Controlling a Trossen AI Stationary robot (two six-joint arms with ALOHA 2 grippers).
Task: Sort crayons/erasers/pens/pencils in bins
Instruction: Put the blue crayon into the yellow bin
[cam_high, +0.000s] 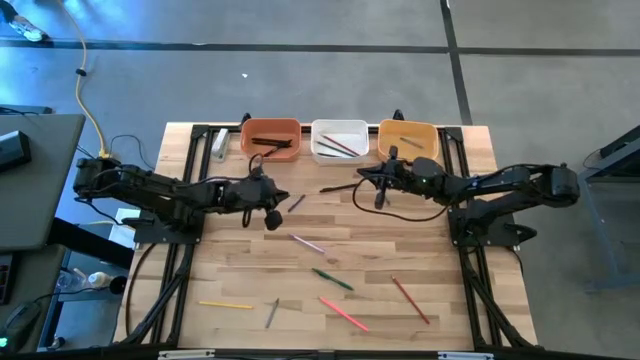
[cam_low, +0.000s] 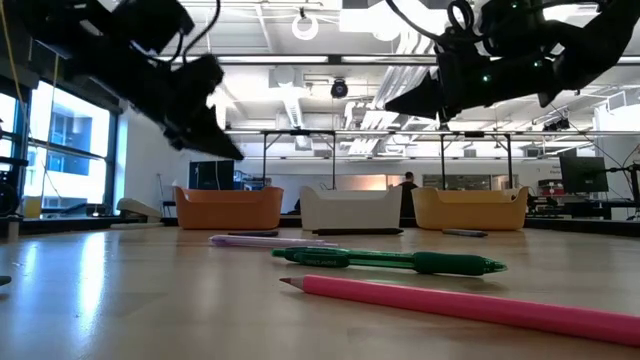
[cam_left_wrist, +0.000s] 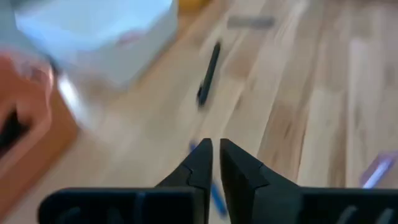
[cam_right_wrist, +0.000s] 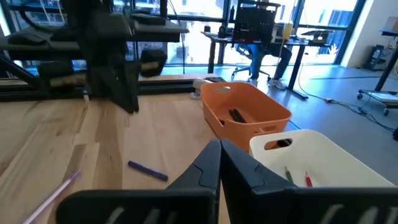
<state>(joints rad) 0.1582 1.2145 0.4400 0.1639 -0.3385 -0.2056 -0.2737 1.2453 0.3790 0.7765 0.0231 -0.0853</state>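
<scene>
- your three bins sit in a row at the table's far edge: the terracotta bin (cam_high: 270, 137) holds dark sticks, the white bin (cam_high: 339, 139) holds a green and a red stick, and the yellow-orange bin (cam_high: 407, 140) shows a thin stick inside.
- loose pieces still lie on the wood: a black pen (cam_high: 338, 187) in front of the white bin, a purple crayon (cam_high: 297, 203) just beside the left gripper, and a pale pink stick (cam_high: 308, 243) nearer the middle.
- toward the near edge you have a green pen (cam_high: 332, 279), a pink pencil (cam_high: 343, 313), a red pencil (cam_high: 410, 300), a yellow pencil (cam_high: 225, 304) and a grey stick (cam_high: 272, 313), all apart from one another.
- the green pen (cam_low: 390, 261) carries print on its barrel, but you cannot read it in the low view.
- your left gripper (cam_high: 278, 198) hangs above the wood in front of the terracotta bin, its fingers (cam_left_wrist: 205, 163) pressed almost together with nothing between them.
- your right gripper (cam_high: 362, 179) hangs in front of the white and yellow-orange bins, close to the black pen, its fingers (cam_right_wrist: 210, 163) likewise nearly touching and empty.
- a person (cam_right_wrist: 260, 43) sits at a desk in the room beyond the table.
</scene>
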